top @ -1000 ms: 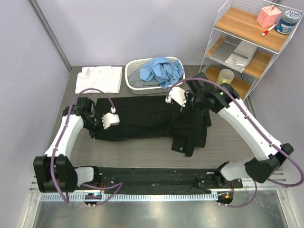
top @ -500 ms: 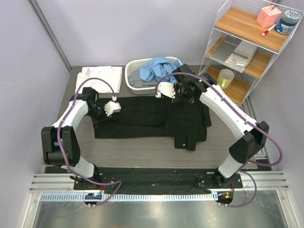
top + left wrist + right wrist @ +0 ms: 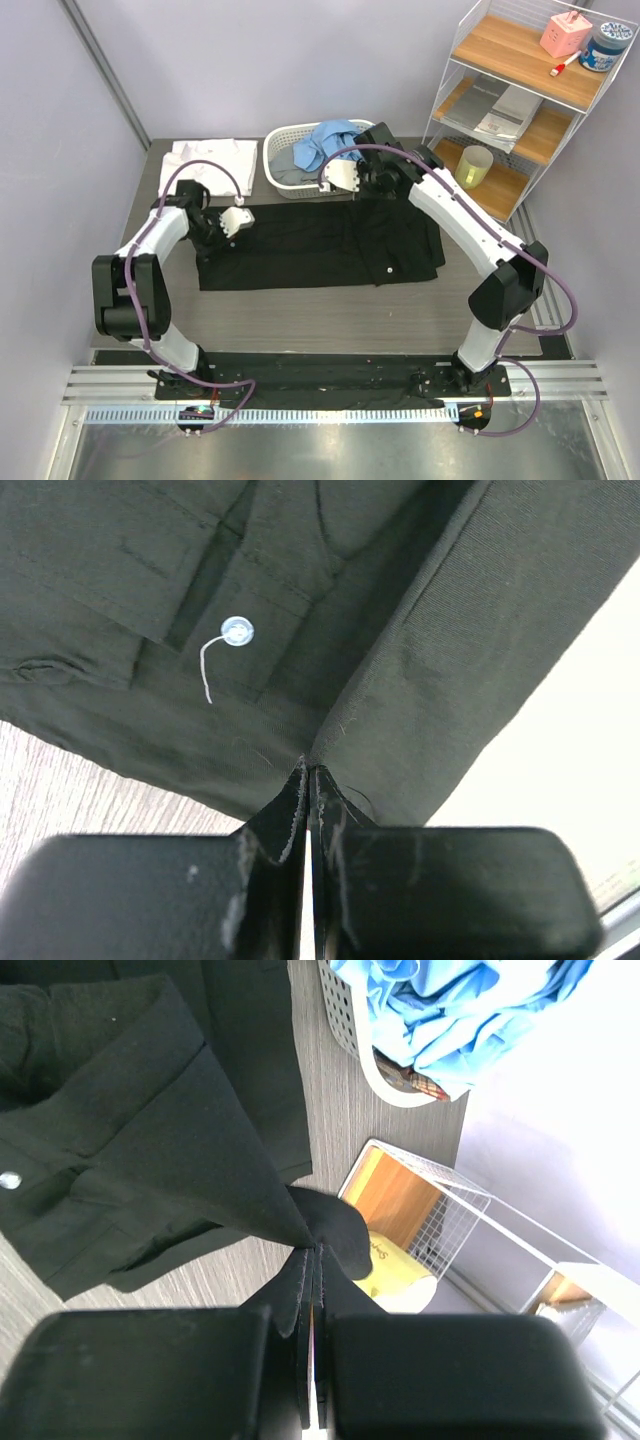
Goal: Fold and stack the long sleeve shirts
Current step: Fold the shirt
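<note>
- Pinching the black shirt is the job of both my claws. It lies across the middle of the desk as a wide flat band, with its right part doubled over on itself.
- My left claw is pressed together on a ridge of the black cloth, near a small white button.
- My right claw is clamped on a peak of the same cloth, held up off the desk close to the basket.
- I judge this shirt to be mid-fold: roughly squared, but far too long to stack yet.
- Beyond it, the white shirt lies flat at the desk's far left corner. It looks folded, so I count it as done.
- The light blue shirt sits crumpled in the white basket over something grey, not yet folded.
- Left to do, as I read it: finish the black shirt, stack it, then fold the blue one.
</note>
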`<state>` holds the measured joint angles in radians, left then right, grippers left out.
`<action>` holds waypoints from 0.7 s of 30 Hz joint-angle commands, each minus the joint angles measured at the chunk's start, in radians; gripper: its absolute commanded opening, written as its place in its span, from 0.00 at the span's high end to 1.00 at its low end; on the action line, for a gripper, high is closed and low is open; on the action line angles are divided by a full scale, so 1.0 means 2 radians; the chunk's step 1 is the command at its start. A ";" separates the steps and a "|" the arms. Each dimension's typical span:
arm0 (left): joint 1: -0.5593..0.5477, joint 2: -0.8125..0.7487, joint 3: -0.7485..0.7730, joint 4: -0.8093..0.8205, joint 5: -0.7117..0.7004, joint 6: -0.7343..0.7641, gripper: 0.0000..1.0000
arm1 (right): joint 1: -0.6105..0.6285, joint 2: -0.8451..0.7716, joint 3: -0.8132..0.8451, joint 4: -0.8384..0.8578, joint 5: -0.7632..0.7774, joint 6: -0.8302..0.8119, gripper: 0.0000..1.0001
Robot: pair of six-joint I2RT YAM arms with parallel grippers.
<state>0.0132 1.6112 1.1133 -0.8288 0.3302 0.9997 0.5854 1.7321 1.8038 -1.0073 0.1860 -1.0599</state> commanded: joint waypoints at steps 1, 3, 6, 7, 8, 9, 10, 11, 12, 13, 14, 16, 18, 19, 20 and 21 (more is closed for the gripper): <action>0.000 0.010 0.019 0.028 -0.009 -0.023 1.00 | 0.004 0.006 0.007 0.028 0.014 -0.005 0.99; 0.000 0.014 0.022 0.036 -0.015 -0.031 1.00 | 0.006 0.006 -0.002 0.028 0.016 -0.001 0.99; 0.000 0.021 0.024 0.042 -0.017 -0.037 1.00 | 0.006 0.002 -0.024 0.034 0.024 0.004 0.99; 0.000 0.021 0.024 0.044 -0.021 -0.040 1.00 | 0.006 0.001 -0.028 0.040 0.027 0.005 0.99; 0.000 0.026 0.025 0.045 -0.022 -0.045 1.00 | 0.006 -0.001 -0.039 0.046 0.034 0.008 0.99; 0.000 0.027 0.026 0.047 -0.026 -0.047 1.00 | 0.006 -0.002 -0.043 0.050 0.036 0.010 0.99; 0.000 0.029 0.026 0.050 -0.029 -0.050 1.00 | 0.006 -0.002 -0.046 0.058 0.040 0.015 0.99; 0.000 0.033 0.026 0.055 -0.034 -0.059 1.00 | 0.006 0.000 -0.048 0.063 0.050 0.018 0.99; 0.000 0.037 0.026 0.059 -0.042 -0.068 0.98 | 0.006 0.002 -0.048 0.069 0.056 0.033 0.98; 0.000 0.040 0.027 0.064 -0.058 -0.076 0.92 | 0.006 0.004 -0.045 0.075 0.062 0.040 0.97; 0.000 0.042 0.026 0.068 -0.071 -0.100 0.87 | 0.006 0.009 -0.036 0.075 0.073 0.049 0.90; 0.008 0.037 0.026 0.074 -0.089 -0.125 0.68 | 0.003 0.008 -0.022 0.056 0.075 0.087 0.74; 0.022 0.015 0.029 0.059 -0.078 -0.143 0.59 | -0.010 -0.017 -0.018 0.041 0.051 0.112 0.51; 0.026 0.004 0.026 0.055 -0.072 -0.148 0.47 | -0.017 -0.028 -0.023 0.024 0.042 0.131 0.43; 0.027 -0.009 0.016 0.051 -0.060 -0.154 0.46 | -0.023 -0.038 -0.042 0.017 0.031 0.138 0.42; 0.028 -0.020 0.010 0.047 -0.053 -0.155 0.45 | -0.039 -0.062 -0.057 0.012 0.022 0.145 0.42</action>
<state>0.0437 1.6779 1.1332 -0.7292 0.2005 0.7685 0.5732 1.7447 1.7168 -0.9287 0.2733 -0.8951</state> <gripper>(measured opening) 0.527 0.559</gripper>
